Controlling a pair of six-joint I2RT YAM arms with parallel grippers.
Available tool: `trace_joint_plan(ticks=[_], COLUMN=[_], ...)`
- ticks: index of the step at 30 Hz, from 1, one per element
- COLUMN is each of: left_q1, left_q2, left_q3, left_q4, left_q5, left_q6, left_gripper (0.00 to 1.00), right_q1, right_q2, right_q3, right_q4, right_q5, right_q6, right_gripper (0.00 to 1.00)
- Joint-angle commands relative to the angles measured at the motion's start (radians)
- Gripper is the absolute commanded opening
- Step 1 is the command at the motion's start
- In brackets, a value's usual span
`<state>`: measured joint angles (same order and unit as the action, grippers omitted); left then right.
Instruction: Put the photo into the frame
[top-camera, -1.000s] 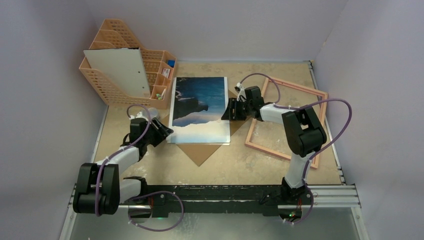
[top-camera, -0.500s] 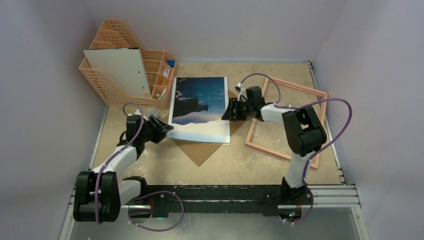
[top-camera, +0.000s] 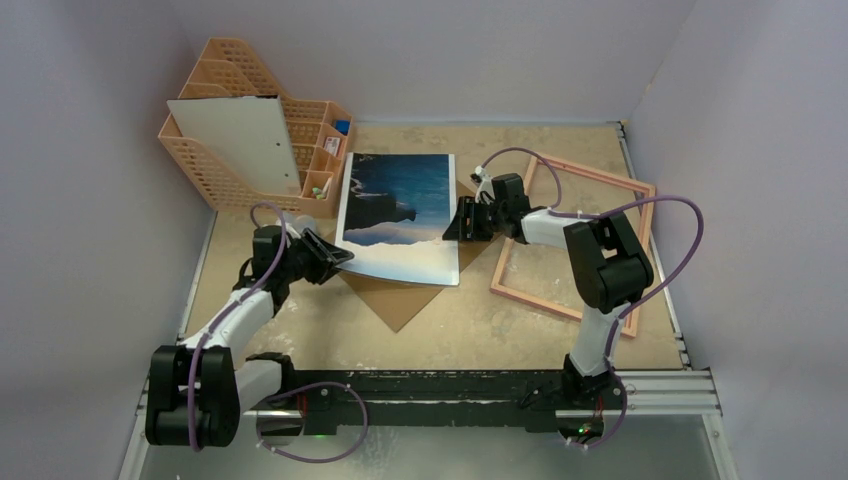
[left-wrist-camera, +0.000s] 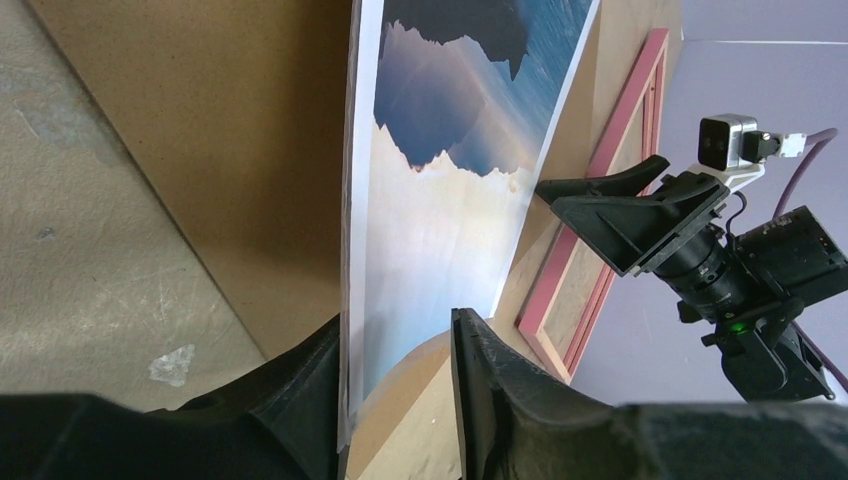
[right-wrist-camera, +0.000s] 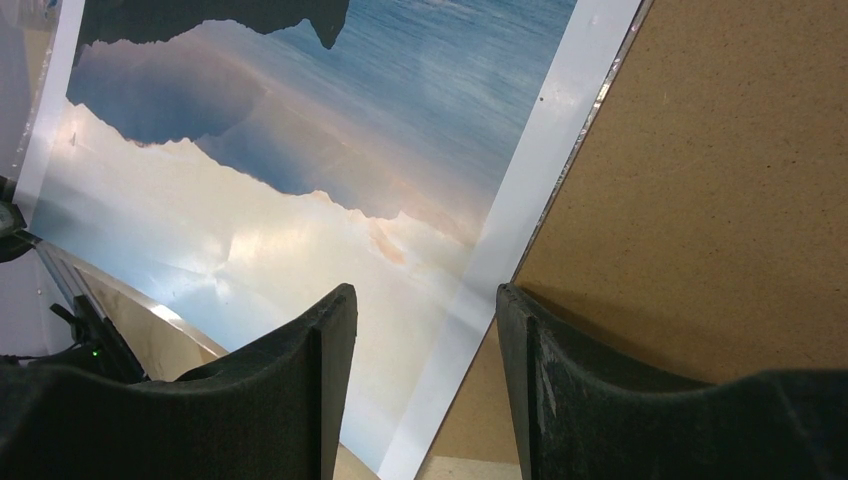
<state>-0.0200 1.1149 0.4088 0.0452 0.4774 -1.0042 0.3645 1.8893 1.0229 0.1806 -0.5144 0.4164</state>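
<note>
The photo (top-camera: 400, 205) lies face up on the brown backing board (top-camera: 400, 300) in the middle of the table. Its near-left corner is raised off the board. My left gripper (top-camera: 335, 258) is open at that corner. In the left wrist view (left-wrist-camera: 398, 318) the photo (left-wrist-camera: 440, 220) passes between the jaws, and its edge rests against one finger (left-wrist-camera: 315, 370). My right gripper (top-camera: 462, 220) is open at the photo's right edge. In the right wrist view (right-wrist-camera: 425, 295) its jaws straddle that white border (right-wrist-camera: 520, 230). The pink frame (top-camera: 575, 240) lies flat to the right and is empty.
An orange mesh file rack (top-camera: 215, 175) holding a white board (top-camera: 240, 140) stands at the back left. Small compartments with bits (top-camera: 325, 160) adjoin it. The backing board sticks out below the photo as a point. Grey walls enclose three sides.
</note>
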Motion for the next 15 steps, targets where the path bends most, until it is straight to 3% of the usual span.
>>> trace_joint_plan(ticks=[1, 5, 8, 9, 15], left_q1=[0.005, 0.005, 0.005, 0.005, 0.004], left_q2=[-0.056, -0.076, -0.071, -0.069, -0.053], left_q3=[0.012, 0.019, 0.04, 0.053, 0.187], left_q4=[0.041, 0.02, -0.006, -0.022, -0.214], left_q5=[-0.022, -0.058, -0.053, -0.051, -0.036], left_q6=[0.018, 0.031, 0.04, 0.051, 0.117], left_gripper=[0.35, 0.24, 0.1, 0.01, 0.0], right_q1=[0.035, 0.035, 0.034, 0.035, 0.035], right_q2=[0.052, 0.032, 0.0, -0.012, -0.127], right_q3=[-0.066, -0.071, -0.081, -0.085, -0.1], right_q4=[-0.157, -0.154, -0.143, -0.138, -0.137], right_q5=[0.027, 0.056, 0.08, 0.089, 0.221], right_q6=[0.007, 0.009, 0.019, 0.026, 0.069], right_gripper=[0.57, 0.56, 0.56, 0.56, 0.57])
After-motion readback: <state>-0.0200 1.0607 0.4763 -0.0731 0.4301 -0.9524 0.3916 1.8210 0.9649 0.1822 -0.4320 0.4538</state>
